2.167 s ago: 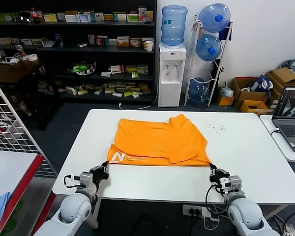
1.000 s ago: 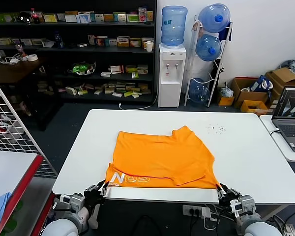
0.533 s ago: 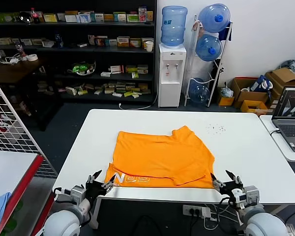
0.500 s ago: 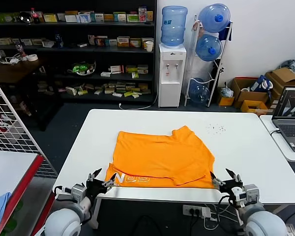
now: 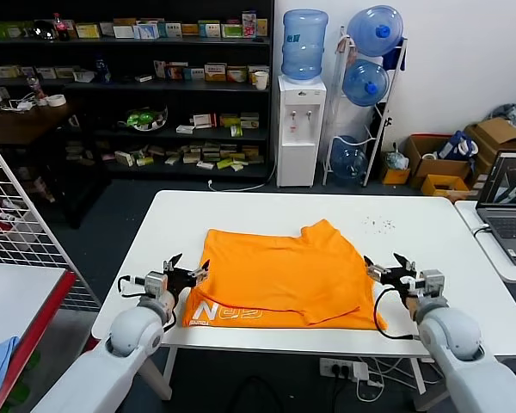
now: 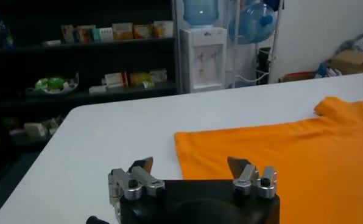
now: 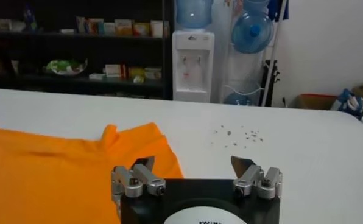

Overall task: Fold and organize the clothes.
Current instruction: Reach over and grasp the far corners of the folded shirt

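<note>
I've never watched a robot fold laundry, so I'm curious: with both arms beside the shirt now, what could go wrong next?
1. The bright orange soft T-shirt lies close to the white table's near edge; a tug might drag it off.
2. Its folded layer sits crooked, so the next fold may come out uneven.
3. The left gripper and right gripper, jaws open, might pinch only one layer.

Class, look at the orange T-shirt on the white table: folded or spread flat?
Partly folded: the bright orange short-sleeved T-shirt shows an upper layer overlapping its lettered lower strip.
</note>
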`<state>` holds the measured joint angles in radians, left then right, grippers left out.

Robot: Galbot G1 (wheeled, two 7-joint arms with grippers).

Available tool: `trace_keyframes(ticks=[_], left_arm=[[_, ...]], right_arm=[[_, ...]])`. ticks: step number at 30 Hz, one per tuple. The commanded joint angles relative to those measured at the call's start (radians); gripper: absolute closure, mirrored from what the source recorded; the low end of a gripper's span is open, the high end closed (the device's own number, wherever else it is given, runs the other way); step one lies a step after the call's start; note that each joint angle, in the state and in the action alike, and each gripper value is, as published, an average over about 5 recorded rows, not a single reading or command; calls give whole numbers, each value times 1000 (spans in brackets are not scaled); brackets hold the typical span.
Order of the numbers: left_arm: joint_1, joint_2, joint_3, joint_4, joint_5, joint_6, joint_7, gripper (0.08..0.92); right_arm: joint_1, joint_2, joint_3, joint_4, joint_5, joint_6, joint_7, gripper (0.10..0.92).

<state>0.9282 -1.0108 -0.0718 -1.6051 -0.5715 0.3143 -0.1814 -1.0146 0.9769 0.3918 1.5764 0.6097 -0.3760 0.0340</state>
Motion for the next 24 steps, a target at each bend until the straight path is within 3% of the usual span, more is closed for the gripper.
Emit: trace_keyframes(ticks=[1, 11, 17, 24], left_arm=[[-354, -103, 123, 389, -9, -6, 22, 177], [-463, -229, 119, 621, 18, -44, 35, 177], [-507, -313, 97, 766, 60, -76, 43, 177], [-510, -336, 94, 814, 81, -83, 48, 177]], right_arm=[[360, 75, -100, -383, -3, -4, -110, 203], [495, 194, -137, -654, -98, 23, -249, 203], [516, 242, -153, -741, -138, 68, -295, 203], [536, 285, -157, -802, -189, 117, -323, 203]])
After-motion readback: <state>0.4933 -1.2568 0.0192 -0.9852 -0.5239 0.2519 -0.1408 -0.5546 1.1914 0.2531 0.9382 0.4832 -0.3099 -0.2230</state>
